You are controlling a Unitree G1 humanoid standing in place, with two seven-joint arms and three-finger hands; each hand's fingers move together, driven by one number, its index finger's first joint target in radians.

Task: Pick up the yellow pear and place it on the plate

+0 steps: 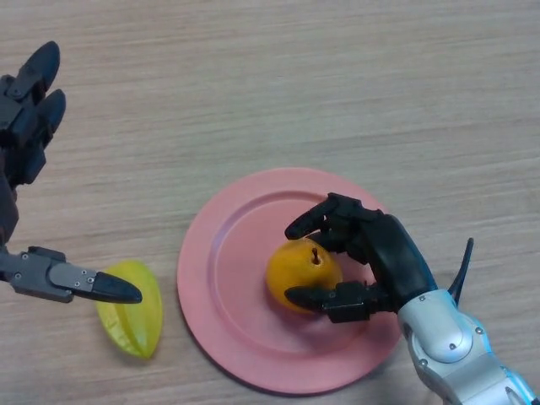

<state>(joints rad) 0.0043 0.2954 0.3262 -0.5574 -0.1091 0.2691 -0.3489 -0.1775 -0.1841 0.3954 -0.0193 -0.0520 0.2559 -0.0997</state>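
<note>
Left hand (29, 110) at the far left edge, well apart from the pink plate (221, 278), fingers straight and spread, thumb reaching out low, nothing held. Just under that thumb tip, a yellow starfruit (135, 321) flat on the wooden tabletop (295, 84), left of the plate and close to its rim, not touching it. Then the plate itself, round, flat on the tabletop. On the plate, slightly right of its middle, the yellow pear (299, 274), orange-tinged, stem upward. Right hand (388, 253) in from the lower right, over the plate's right half, curled round the pear: fingers arched over its upper far side, thumb against its lower near side. Hard to tell whether the pear rests on the plate or hangs just above it.
</note>
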